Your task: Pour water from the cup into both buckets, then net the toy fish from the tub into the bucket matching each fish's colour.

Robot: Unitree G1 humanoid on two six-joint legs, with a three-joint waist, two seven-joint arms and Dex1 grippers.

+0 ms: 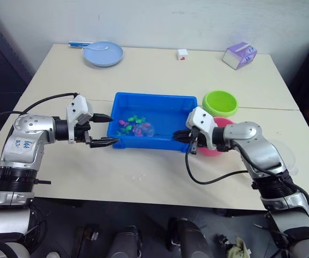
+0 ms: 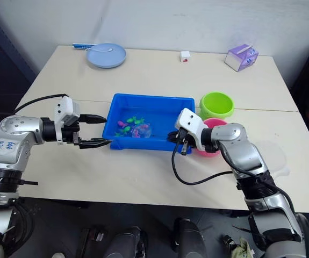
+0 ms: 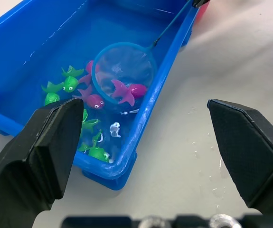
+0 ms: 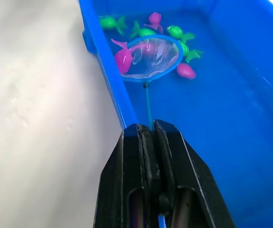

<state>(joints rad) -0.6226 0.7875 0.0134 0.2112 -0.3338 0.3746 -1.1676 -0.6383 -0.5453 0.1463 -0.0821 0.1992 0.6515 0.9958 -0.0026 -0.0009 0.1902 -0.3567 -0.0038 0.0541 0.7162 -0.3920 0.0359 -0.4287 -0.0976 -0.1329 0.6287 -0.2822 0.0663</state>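
The blue tub (image 1: 149,143) sits mid-table holding water and several pink and green toy fish (image 1: 133,124). My right gripper (image 1: 189,141) is shut on the thin handle of the net, at the tub's right end. The net's blue hoop (image 4: 154,58) is dipped among the fish, and a pink fish (image 4: 123,58) lies against its rim. My left gripper (image 1: 113,129) is open at the tub's left front corner and holds nothing. The green bucket (image 1: 220,103) stands right of the tub. The pink bucket (image 1: 222,124) is partly hidden behind my right gripper. The clear cup (image 2: 275,158) stands by my right forearm.
A pale-blue plate (image 1: 103,54) with a spoon sits at the far left of the table. A small white cube (image 1: 182,53) and a purple box (image 1: 239,55) lie along the far edge. Bare tabletop runs in front of the tub.
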